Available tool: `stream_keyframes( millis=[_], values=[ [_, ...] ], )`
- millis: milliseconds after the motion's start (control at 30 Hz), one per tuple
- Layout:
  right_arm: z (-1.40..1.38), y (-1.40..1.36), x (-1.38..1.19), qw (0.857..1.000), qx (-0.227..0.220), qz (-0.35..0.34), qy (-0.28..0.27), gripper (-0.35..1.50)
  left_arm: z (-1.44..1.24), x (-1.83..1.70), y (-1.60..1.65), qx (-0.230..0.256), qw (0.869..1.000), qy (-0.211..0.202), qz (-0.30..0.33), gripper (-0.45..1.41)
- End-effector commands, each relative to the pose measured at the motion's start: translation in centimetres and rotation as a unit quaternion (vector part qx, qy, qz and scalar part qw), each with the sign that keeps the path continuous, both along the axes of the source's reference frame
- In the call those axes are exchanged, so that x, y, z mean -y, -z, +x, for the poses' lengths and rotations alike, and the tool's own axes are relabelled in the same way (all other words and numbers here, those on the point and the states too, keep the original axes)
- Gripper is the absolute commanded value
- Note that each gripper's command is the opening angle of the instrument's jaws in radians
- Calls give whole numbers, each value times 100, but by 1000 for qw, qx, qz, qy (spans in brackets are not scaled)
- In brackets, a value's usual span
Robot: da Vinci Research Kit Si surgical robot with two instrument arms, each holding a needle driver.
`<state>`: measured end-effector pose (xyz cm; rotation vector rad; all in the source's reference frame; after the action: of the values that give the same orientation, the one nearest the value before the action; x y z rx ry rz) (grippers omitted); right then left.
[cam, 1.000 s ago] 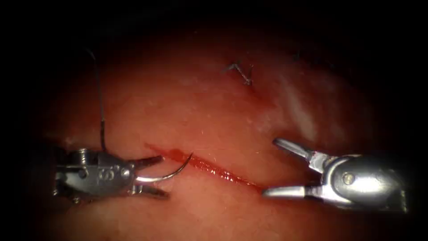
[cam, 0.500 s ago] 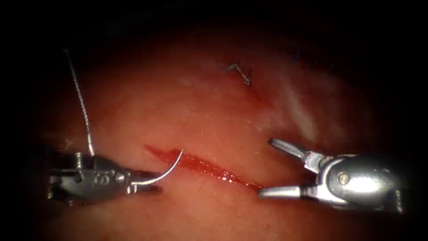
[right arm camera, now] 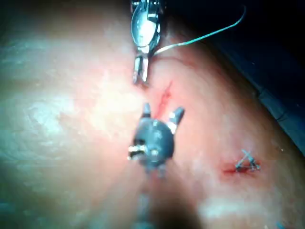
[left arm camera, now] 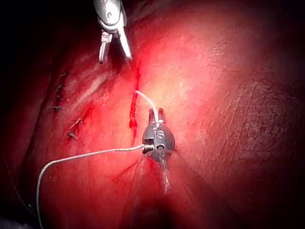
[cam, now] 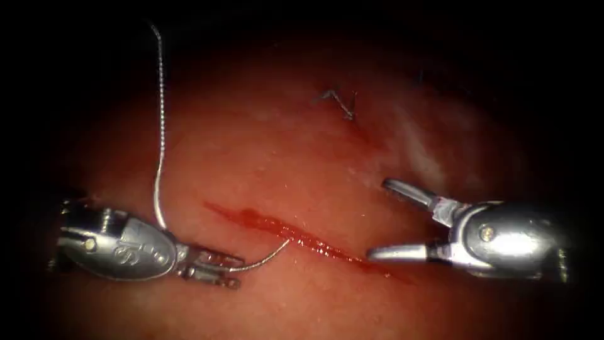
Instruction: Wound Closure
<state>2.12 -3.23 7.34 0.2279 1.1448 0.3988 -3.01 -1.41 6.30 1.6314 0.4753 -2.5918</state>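
Your left arm's silver needle driver (cam: 211, 267), at the lower left of the endoscope view, is clenched on the middle of the thin curved steel needle (cam: 264, 258). The needle's tip meets the red cut in the tissue (cam: 296, 236) from its left side; you cannot tell whether it has entered. The pale braided thread (cam: 160, 126) climbs to the upper left. Your right arm's silver needle driver (cam: 393, 220) hangs released and empty at the cut's right end. The needle could twist in the jaws if pushed hard.
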Motion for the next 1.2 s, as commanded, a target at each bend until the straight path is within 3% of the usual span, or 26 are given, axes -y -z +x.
stream_keyframes(
  millis=[33,200,500,767,1200],
  values=[
    [11,-5,-5,1000,-5,-1,-2,117,-8,1,-7,14,1000,-9,-2,-45],
    [22,-6,-21,1000,-19,1,-14,115,-19,3,-9,71,996,-45,-11,-45],
    [54,-14,-38,995,-72,67,-23,98,-34,10,0,107,991,-74,-18,-45],
    [85,-27,-39,984,-104,144,-29,93,-39,7,19,141,986,-74,-57,-45],
    [101,-33,-31,972,-140,188,-23,86,-49,5,28,155,982,-72,-78,-45]
  ],
)
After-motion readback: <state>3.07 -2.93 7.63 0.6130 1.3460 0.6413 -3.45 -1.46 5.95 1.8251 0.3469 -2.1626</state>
